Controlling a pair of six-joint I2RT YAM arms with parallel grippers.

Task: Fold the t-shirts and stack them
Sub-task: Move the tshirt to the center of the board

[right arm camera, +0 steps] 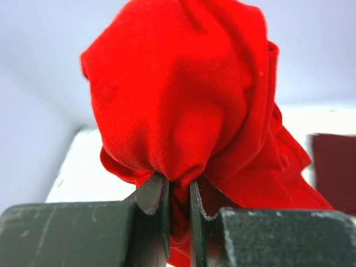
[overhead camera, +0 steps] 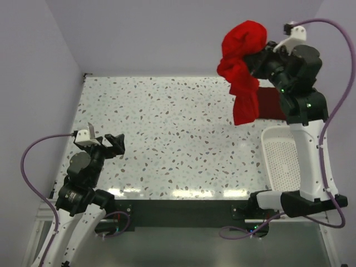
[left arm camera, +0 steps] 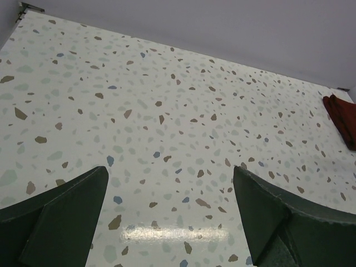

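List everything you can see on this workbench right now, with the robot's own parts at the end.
bright red t-shirt: one, bright red, bunched and lifted above the table's far right
dark maroon t-shirt: one, dark maroon, lying on the table's far right, partly hidden behind the red one
basket: one, white slatted, table's near right
table: one, white with speckles
cables: two, purple, one per arm
left end effector: one, dark, open, over bare table
right end effector: one, dark, shut on the bright red t-shirt

Speckled terrazzo table between plain lavender walls.
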